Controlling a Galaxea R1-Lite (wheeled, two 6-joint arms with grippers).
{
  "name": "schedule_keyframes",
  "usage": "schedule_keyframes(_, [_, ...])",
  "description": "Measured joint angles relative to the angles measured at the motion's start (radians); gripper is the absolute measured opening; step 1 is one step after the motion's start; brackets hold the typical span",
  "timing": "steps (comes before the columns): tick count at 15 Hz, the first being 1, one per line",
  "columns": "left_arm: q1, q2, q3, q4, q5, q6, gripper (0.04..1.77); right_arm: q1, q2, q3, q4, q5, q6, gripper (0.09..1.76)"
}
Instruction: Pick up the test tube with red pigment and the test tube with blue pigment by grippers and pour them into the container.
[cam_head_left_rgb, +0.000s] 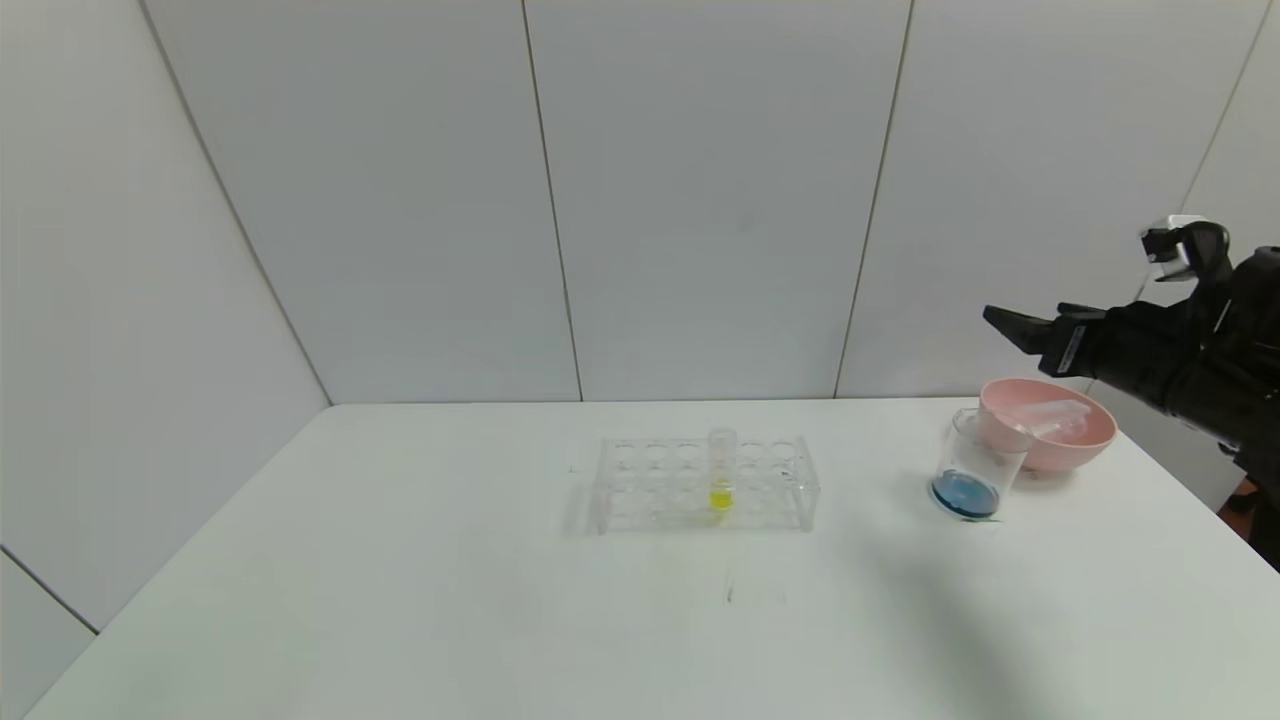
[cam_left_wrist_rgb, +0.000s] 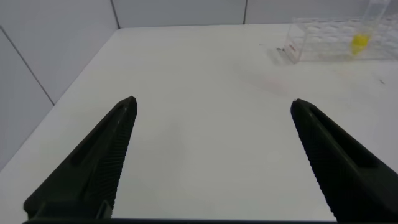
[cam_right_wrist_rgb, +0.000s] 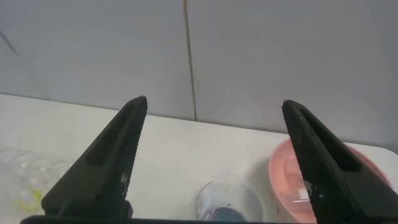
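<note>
The container (cam_head_left_rgb: 966, 478), a small clear beaker, stands on the table at the right and holds dark blue liquid; it also shows in the right wrist view (cam_right_wrist_rgb: 229, 202). No tube with red or blue liquid is in view. A clear, empty-looking tube (cam_head_left_rgb: 1050, 415) lies in the pink bowl (cam_head_left_rgb: 1090, 440). My right gripper (cam_head_left_rgb: 1003, 322) is open and empty, held high above the bowl and beaker, with its jaws wide apart in the right wrist view (cam_right_wrist_rgb: 214, 102). My left gripper (cam_left_wrist_rgb: 213, 101) is open and empty over bare table, out of the head view.
A clear tube rack (cam_head_left_rgb: 700, 485) stands mid-table with one yellow-liquid tube (cam_head_left_rgb: 721, 480) upright in it; both show far off in the left wrist view, the rack (cam_left_wrist_rgb: 329, 37) and the tube (cam_left_wrist_rgb: 359, 40). The pink bowl (cam_right_wrist_rgb: 283, 180) stands just beyond the beaker's right side.
</note>
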Motion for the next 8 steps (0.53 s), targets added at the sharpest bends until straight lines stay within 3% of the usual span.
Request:
schedule_keyframes(4, [0.0,0.0,0.0,0.0,0.0,0.0,1.76,0.048,-0.219,0.175,-0.001,-0.003,0.004,1.61])
schedule_keyframes(8, [0.0,0.0,0.0,0.0,0.0,0.0,1.76,0.013,-0.462,0.307,0.002,-0.007,0.004,1.65])
